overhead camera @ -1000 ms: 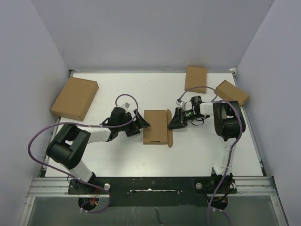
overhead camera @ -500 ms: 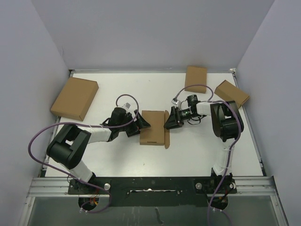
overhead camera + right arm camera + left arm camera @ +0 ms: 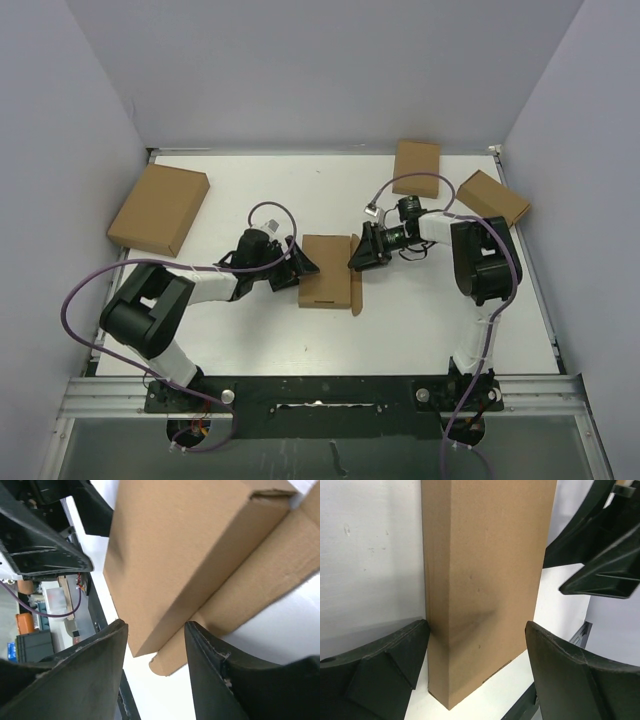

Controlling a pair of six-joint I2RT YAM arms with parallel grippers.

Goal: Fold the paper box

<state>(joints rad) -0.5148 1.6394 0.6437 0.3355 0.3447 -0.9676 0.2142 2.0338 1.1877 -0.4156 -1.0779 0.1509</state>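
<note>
The paper box (image 3: 326, 270) lies closed and flat on the white table between both arms, with a loose side flap (image 3: 356, 287) sticking out along its right edge. My left gripper (image 3: 300, 264) is open at the box's left side. In the left wrist view the box (image 3: 485, 580) stands between the fingers; one finger (image 3: 395, 660) touches its edge and the other stands apart. My right gripper (image 3: 358, 255) is open at the box's right side. In the right wrist view its jaws straddle the box's corner (image 3: 165, 570) and the flap (image 3: 235, 600) without pinching them.
A larger brown box (image 3: 158, 208) lies at the far left. Two smaller brown boxes (image 3: 416, 167) (image 3: 493, 196) lie at the far right, behind the right arm. Grey walls enclose the table, and a metal rail (image 3: 320, 392) runs along its near edge.
My right gripper has moved left to the box's right edge and opened wider. The box has slid slightly left. My left gripper's jaws have narrowed a little.
</note>
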